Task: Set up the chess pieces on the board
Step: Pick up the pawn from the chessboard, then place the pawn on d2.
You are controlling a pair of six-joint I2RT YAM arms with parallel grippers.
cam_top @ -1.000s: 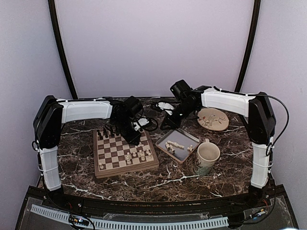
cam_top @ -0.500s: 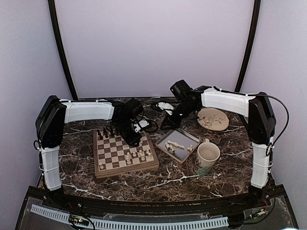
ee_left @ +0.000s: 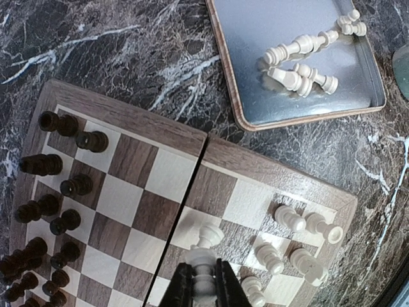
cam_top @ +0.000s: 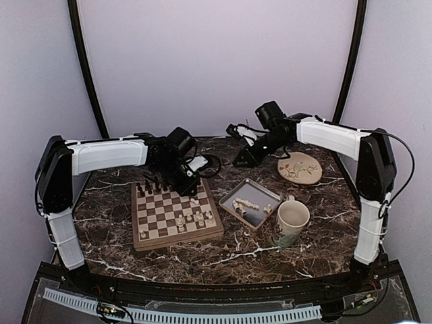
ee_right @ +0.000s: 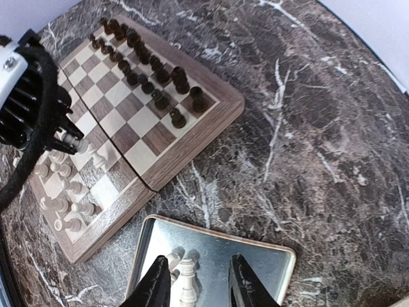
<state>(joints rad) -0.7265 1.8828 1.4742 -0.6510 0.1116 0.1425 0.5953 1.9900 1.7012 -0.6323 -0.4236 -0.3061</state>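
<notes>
The board (cam_top: 178, 239) lies left of centre, with dark chessmen (ee_left: 59, 186) along its far side. Several cream chess pieces (ee_left: 291, 219) stand near its right corner. My left gripper (ee_left: 203, 288) hovers over that part of the board, shut on a cream chess piece (ee_left: 202, 265). Just beyond it another cream piece (ee_left: 211, 235) stands on a square. More cream pieces (ee_left: 300, 64) lie in the grey tray (cam_top: 266, 191). My right gripper (ee_right: 199, 286) hangs open above the tray's far end, well over a lying piece (ee_right: 187, 284).
A white mug (cam_top: 291, 221) stands just right of the tray. A round patterned plate (cam_top: 300, 167) sits behind it at the back right. Black cables (cam_top: 214, 165) loop from the arms' wrists above the dark marble table.
The right arm has moved up and back a little. The left arm has risen a little, with its gripper still over the board's right part.
</notes>
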